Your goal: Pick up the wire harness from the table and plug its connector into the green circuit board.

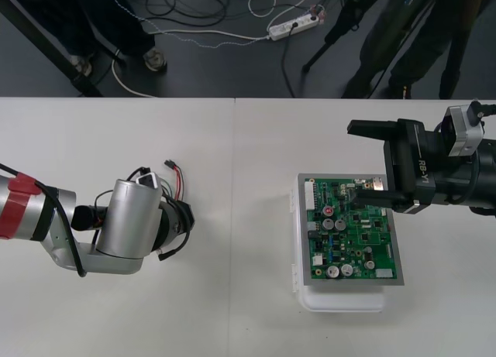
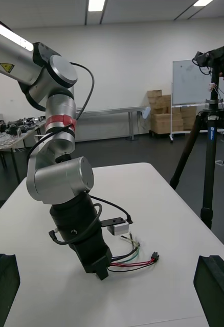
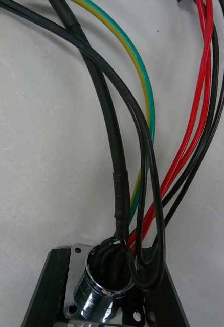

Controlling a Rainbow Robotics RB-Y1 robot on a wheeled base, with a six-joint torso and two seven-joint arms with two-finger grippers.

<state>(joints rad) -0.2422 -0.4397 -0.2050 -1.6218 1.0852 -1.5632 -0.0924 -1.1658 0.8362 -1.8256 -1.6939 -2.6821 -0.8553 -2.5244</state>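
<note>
The wire harness (image 1: 175, 176) lies on the table left of centre, its red and black wires (image 3: 148, 127) running to a small black plug (image 2: 154, 255), the green one apart from it. My left gripper (image 1: 177, 216) points down onto it. In the left wrist view its black fingers (image 3: 46, 288) are shut on the round metal socket (image 3: 99, 286) with its flange. The green circuit board (image 1: 353, 231) sits on its white base (image 1: 341, 301) at the right. My right gripper (image 1: 373, 162) hovers over the board's far edge, open, with nothing between its fingers (image 2: 3, 286).
The table's far edge (image 1: 232, 98) runs along the top, with dark floor, cables and a tripod beyond it. Bare table lies between the harness and the board.
</note>
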